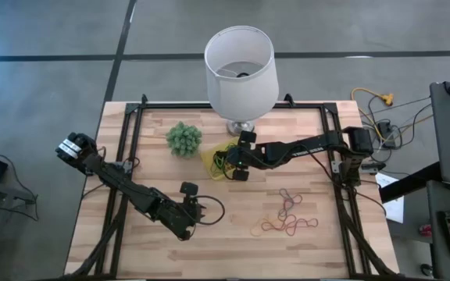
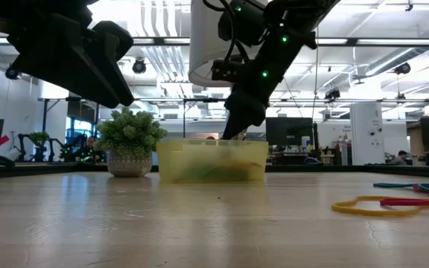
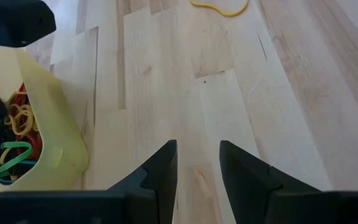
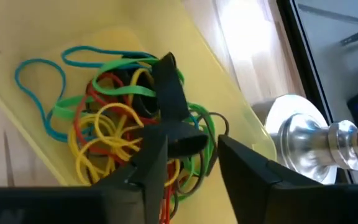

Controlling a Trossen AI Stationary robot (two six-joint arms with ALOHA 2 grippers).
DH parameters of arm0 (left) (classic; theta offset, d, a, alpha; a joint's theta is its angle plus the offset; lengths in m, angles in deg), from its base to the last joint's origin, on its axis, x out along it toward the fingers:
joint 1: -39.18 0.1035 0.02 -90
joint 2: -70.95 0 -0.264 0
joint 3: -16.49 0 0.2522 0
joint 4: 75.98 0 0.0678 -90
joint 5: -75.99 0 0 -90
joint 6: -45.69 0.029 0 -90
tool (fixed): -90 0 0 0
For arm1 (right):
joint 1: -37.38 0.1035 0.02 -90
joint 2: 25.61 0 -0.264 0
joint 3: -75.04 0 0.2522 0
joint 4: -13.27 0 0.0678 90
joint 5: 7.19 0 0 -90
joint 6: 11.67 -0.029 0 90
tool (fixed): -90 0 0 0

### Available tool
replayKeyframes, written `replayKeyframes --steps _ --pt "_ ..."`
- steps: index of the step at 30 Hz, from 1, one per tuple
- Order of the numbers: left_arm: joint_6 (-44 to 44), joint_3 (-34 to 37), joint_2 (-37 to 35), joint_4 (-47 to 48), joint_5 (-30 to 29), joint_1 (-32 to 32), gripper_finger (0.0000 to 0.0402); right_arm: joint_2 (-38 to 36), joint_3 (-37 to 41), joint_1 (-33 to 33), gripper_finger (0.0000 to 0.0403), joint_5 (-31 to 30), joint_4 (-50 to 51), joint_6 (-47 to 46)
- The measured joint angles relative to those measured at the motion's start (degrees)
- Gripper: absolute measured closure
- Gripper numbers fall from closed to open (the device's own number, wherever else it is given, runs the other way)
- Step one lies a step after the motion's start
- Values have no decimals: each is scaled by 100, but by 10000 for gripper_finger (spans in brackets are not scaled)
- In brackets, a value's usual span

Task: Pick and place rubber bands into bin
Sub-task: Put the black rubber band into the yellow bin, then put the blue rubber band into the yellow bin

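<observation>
The big wooden table (image 1: 170,242) holds everything, and at its back stands a white lamp (image 1: 241,66) with a fuzzy green plant (image 1: 184,138) beside it. Just in front of the lamp sits the little yellow bin (image 4: 216,68), and it already has a tangled heap of green, yellow, red, blue and black bands inside. The right gripper (image 4: 191,155) hangs right over that heap, at about the height of the bin's rim, and its two fingers stand apart with nothing squeezed between them. A black band (image 4: 166,87) stands up in front of the fingers, resting on the heap. So the step in hand looks like the drop: a band has been let go into the bin. The left gripper (image 3: 197,165) waits over bare wood near the front of the table, its fingers a little apart and holding nothing. More rubber bands (image 1: 291,218) lie loose on the table toward the right front, well apart from the bin, so the job is not finished. Next, the right arm should lift straight up from the bin without hooking any band, then go over to the loose ones and come down on one thin loop to pinch it.
</observation>
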Motion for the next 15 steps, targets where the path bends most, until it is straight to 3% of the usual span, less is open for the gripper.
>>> replayKeyframes --steps 8,15 --pt "-9 7 0 5 0 -39 297 -549 -61 201 239 -6 1283 -449" --pt "-134 77 0 6 4 -66 297 -1500 -16 1174 248 26 2729 -1562"
